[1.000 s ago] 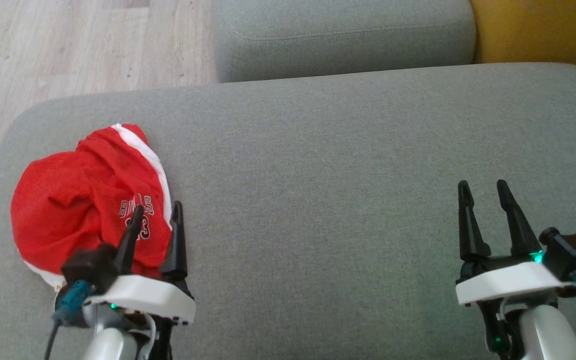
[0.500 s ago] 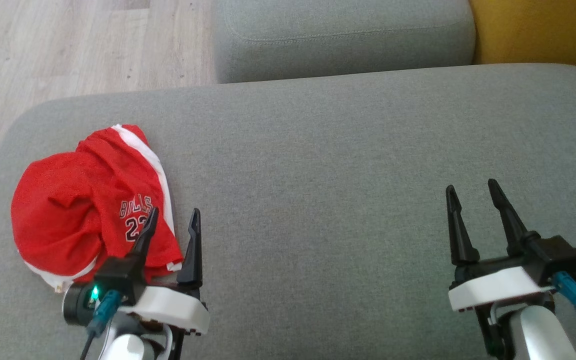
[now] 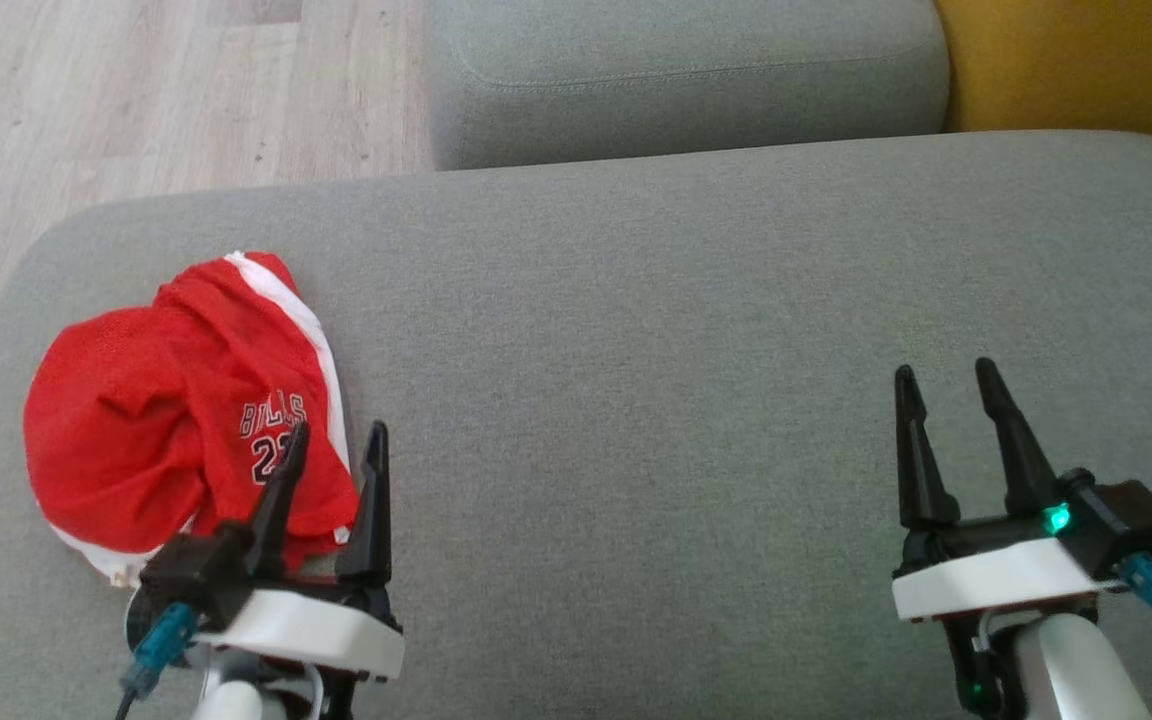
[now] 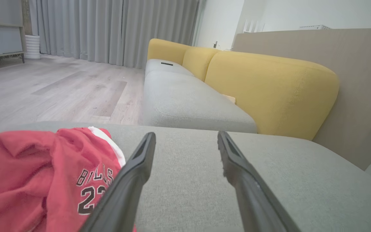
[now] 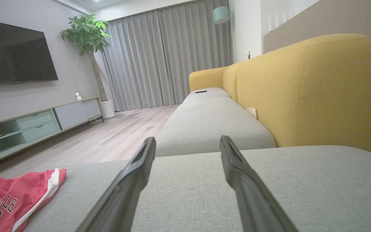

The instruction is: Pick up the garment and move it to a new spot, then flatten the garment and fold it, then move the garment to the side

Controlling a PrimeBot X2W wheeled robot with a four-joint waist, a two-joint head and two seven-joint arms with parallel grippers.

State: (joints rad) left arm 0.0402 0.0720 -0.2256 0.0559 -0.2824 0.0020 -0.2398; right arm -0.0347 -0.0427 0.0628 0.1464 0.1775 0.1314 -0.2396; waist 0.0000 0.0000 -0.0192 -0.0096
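Left gripper (image 3: 336, 433) has its two dark fingers spread wide and holds nothing. It sits at the near right edge of the crumpled red mesh garment with white trim and "BULLS 23" print (image 3: 156, 420). Over the last second it drifts right, then comes part-way back, and the wrist rolls. The jaws do not close at all. In the left wrist view, the left finger lies in front of the printed panel and the right finger is over bare cushion; I can't tell whether there is contact. The garment hasn't moved and is still bunched at the left end of the wide grey fabric sofa cushion (image 3: 636, 350), near the rounded corner. Right gripper (image 3: 944, 372) is also spread and empty, well apart from the cloth. It has nudged slightly left, with open cushion ahead. My read: this is alignment for the first pick and nothing is grasped yet. The fingers straddle the garment's right edge, so a pinch here may catch a single layer. Moving, flattening and folding are all still to do.
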